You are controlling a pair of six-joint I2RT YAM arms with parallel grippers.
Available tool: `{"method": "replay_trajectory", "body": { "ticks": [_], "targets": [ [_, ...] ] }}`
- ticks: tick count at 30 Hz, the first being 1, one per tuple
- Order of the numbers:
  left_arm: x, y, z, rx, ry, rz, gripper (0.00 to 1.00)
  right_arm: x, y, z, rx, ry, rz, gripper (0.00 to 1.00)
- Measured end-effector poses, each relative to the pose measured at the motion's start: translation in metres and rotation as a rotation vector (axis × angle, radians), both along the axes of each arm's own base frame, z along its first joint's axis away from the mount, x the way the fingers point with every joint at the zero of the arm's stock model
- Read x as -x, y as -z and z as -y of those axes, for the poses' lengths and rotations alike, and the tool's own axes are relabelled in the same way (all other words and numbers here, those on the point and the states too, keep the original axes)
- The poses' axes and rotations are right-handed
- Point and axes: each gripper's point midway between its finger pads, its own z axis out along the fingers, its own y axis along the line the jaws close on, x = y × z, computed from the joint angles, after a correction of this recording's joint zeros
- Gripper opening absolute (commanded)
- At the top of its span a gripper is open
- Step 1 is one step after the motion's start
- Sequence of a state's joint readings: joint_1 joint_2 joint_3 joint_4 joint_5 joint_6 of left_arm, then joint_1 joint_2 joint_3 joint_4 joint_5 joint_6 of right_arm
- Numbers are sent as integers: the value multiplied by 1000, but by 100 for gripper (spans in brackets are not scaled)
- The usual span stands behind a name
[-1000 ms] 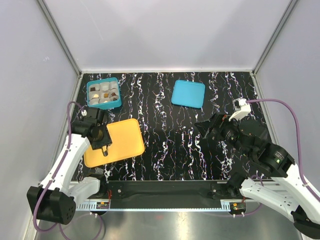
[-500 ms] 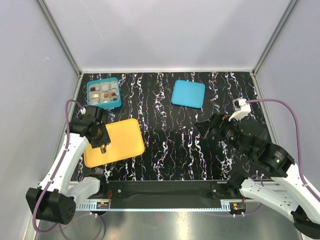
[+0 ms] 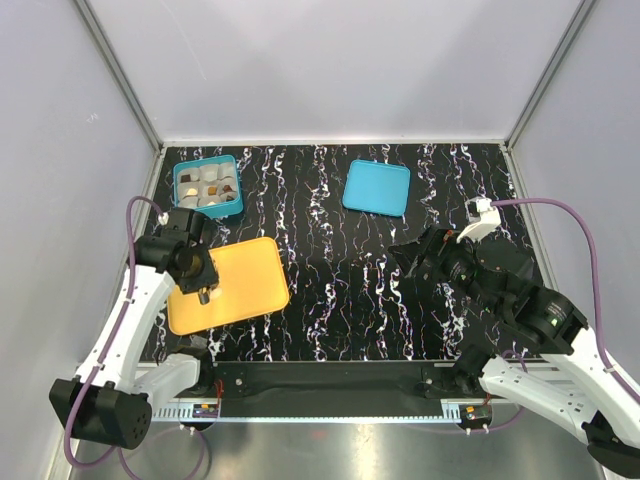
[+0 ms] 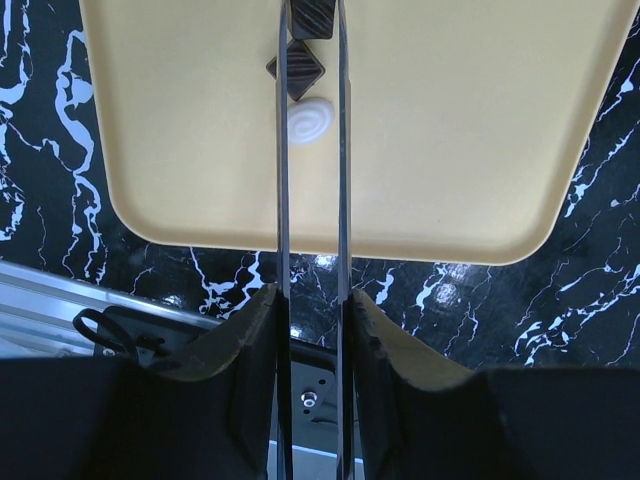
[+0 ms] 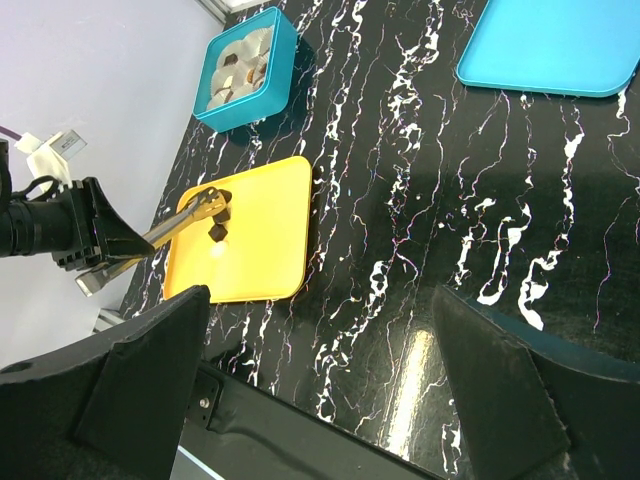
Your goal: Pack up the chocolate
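An orange tray (image 3: 245, 280) lies at the front left and also shows in the left wrist view (image 4: 460, 120). On it lie a dark brown chocolate (image 4: 298, 70) and a cream-white round chocolate (image 4: 310, 120). My left gripper (image 4: 312, 8) carries long thin tweezer blades that are shut on another dark chocolate piece (image 4: 312, 16) over the tray; it also shows in the top view (image 3: 203, 296). The teal box (image 3: 208, 187) at the back left holds several chocolates in pale compartments. My right gripper (image 5: 320, 300) is open and empty above the table's right half.
The flat teal lid (image 3: 377, 187) lies at the back centre, and it also shows in the right wrist view (image 5: 550, 50). The black marbled table (image 3: 340, 290) lies between tray and right arm. Grey walls enclose the left, back and right.
My left gripper has risen a little over the tray, its tweezer tips following. The right arm has not moved.
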State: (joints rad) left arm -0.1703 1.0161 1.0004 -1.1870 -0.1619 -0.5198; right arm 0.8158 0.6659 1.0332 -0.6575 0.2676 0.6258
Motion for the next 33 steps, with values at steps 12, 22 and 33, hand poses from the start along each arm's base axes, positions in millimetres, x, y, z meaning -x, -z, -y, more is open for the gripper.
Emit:
{"method": "replay_trajectory", "body": {
  "ticks": [12,22,33],
  "targets": [
    [0,-10,0,-1,5,10,36,0,1,0,1,0,-1,100],
    [3,0,-1,-6,7,-12,45,0,2,0,1,0,-2,100],
    [4,10,-1,-5,7,-22,42,1,0,1,-4,0,3,100]
  ]
}}
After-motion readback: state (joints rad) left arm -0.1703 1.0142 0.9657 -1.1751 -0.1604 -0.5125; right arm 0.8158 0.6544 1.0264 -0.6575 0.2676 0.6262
